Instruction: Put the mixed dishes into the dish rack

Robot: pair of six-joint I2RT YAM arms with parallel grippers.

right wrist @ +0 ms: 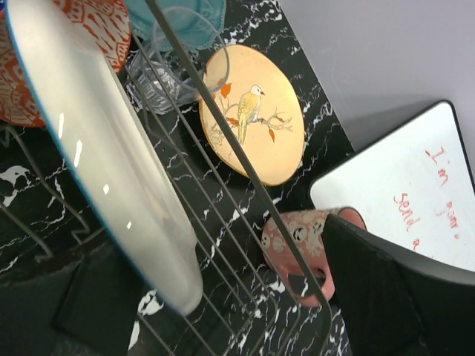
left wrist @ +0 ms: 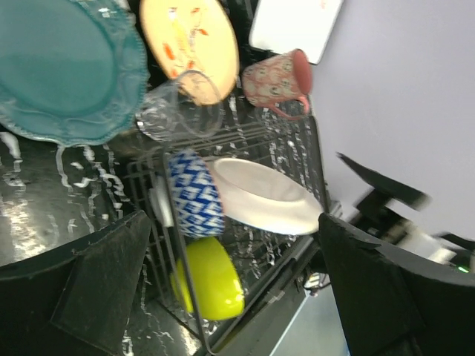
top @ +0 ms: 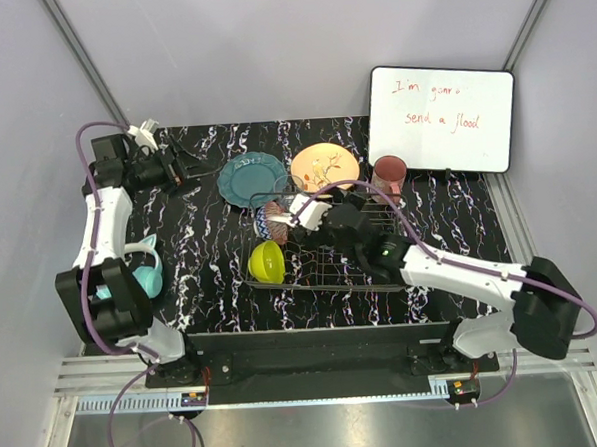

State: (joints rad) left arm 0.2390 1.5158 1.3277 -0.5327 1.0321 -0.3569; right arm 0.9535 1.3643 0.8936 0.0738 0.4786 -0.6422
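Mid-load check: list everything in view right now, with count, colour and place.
dish rack: one, silver wire, table centre
white plate: one, white, on edge in the rack
patterned bowl: one, blue and red, in the rack beside the white plate
yellow-green bowl: one, rack's near left corner
clear glass: one, by the rack's far left corner
teal plate: one, flat beyond the rack
orange plate: one, bird design, right of the teal plate
mug: one, pinkish-red, near the whiteboard
whiteboard: one, red writing, far right
teal jug: one, table's left edge
table: black marbled
left gripper: fingers open, beside the teal plate
right gripper: fingers open, at the white plate
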